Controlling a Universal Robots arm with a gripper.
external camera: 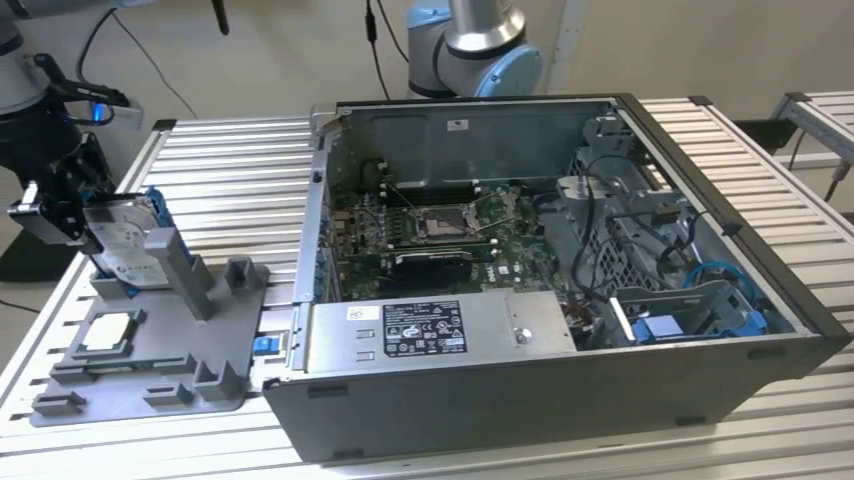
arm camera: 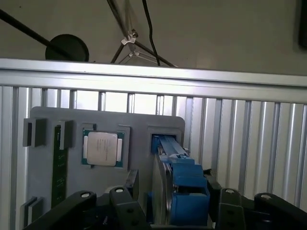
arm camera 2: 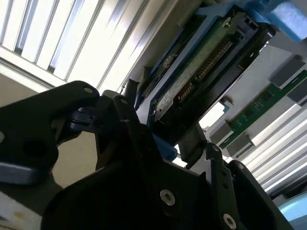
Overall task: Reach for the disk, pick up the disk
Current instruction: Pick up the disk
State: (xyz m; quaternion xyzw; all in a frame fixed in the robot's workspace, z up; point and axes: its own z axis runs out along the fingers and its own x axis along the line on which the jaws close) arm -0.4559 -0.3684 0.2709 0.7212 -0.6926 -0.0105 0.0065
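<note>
Blue plastic frame around silver metal: the disk (external camera: 118, 238).
- Location: stands on edge, slightly tilted, in a slot of the grey tray (external camera: 160, 378), towards the exterior view's left of the slatted worktop (external camera: 227, 150). Its lower end sits in the slot, not lifted.
- Gripper (external camera: 64, 212): at the disk's upper end, on the side away from the computer case (external camera: 561, 395).
- Fingers (arm camera: 130, 184): closing, one at each flat face of the disk. In the first wrist view one looks to meet the blue frame and the other shows a thin gap, so I judge them not clamped.

Risks, as judged:
- Uneven closing. The finger that lands first may push the disk over in its slot, leaving the grip skewed.
- Jamming. A pull off the slot's line could wedge the frame and drag the tray along.
- Slipping. The plastic frame may flex or slide under the pads, as the metal body looks heavy for it.

Surroundings:
- Tall grey post (external camera: 180, 272), just beside the disk on the case side. It is the nearest obstacle.
- Square silver chip (arm camera: 101, 148), seated in the tray near the slot.
- Green memory stick (arm camera: 58, 165), in the same tray beyond the chip.
- Open computer case, well apart.
- Second arm's base (external camera: 474, 45), behind the case.
</note>
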